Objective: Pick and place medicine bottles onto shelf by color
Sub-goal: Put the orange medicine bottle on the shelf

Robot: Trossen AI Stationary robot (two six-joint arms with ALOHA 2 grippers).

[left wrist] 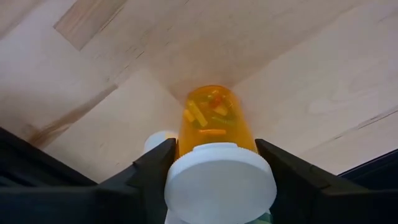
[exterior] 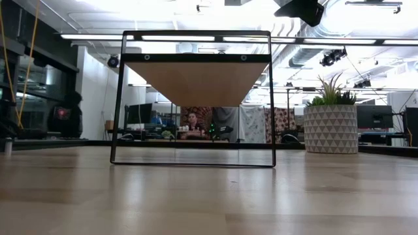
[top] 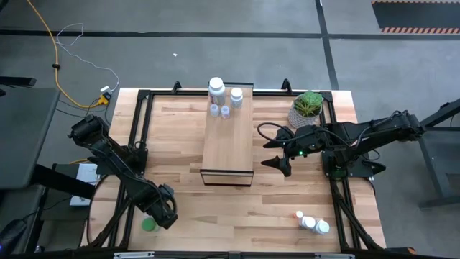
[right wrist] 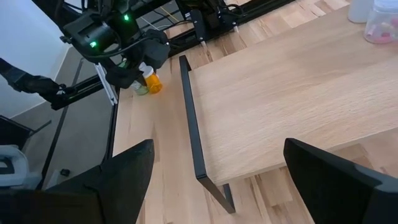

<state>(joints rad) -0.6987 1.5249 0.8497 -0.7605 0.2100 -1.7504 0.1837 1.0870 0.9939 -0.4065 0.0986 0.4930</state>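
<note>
While my left gripper point(left wrist: 211, 180) sits at the table's near-left corner, jaws half-open around an orange bottle point(left wrist: 214, 124) and flanking its cap, I can't tell if they grip. Four pale bottles point(top: 224, 97) already stand on the shelf point(top: 228, 140). My right gripper point(top: 277, 162) waits wide open, empty; three bottles point(top: 310, 222) remain near-right.

So from overhead, the shelf point(top: 228, 137) sits in the middle of the table point(top: 180, 208) with four white-capped bottles point(top: 224, 96) clustered at its far end. Potted plant point(top: 307, 108) is off to the right of it. Right gripper point(top: 277, 151) hangs just beside the shelf's right edge, fingers spread. Left gripper point(top: 164, 210) is down at the near left corner, right next to a green bottle point(top: 149, 224). Three more small bottles point(top: 311, 222) sit near right.
</note>
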